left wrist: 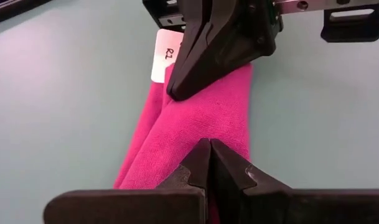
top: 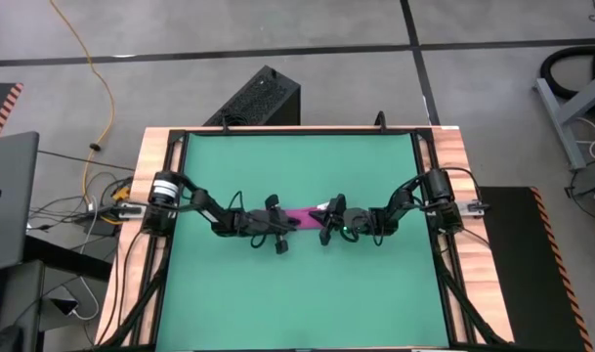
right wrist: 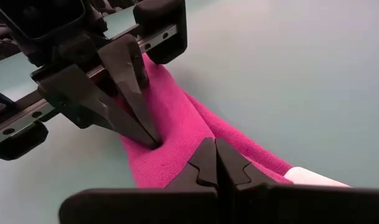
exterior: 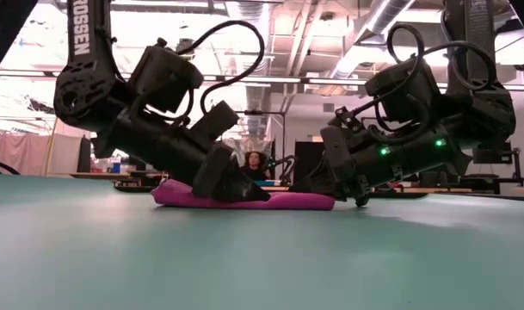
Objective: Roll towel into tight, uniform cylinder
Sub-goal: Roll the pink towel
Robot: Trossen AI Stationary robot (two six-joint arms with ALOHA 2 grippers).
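Towel (top: 304,217) lies as a narrow folded strip at mid-mat (top: 297,303); left gripper (top: 281,228) and right gripper (top: 325,224), both closed, press on it; rolling under way; next, turn evenly

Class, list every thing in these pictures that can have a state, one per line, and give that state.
towel: folded into a long narrow strip, flat on the mat, not yet a roll
white tag: at the strip's end near the right claw
left claw: shut, tips pressed on the towel
right claw: shut, tips pressed on the towel
green mat: lying flat
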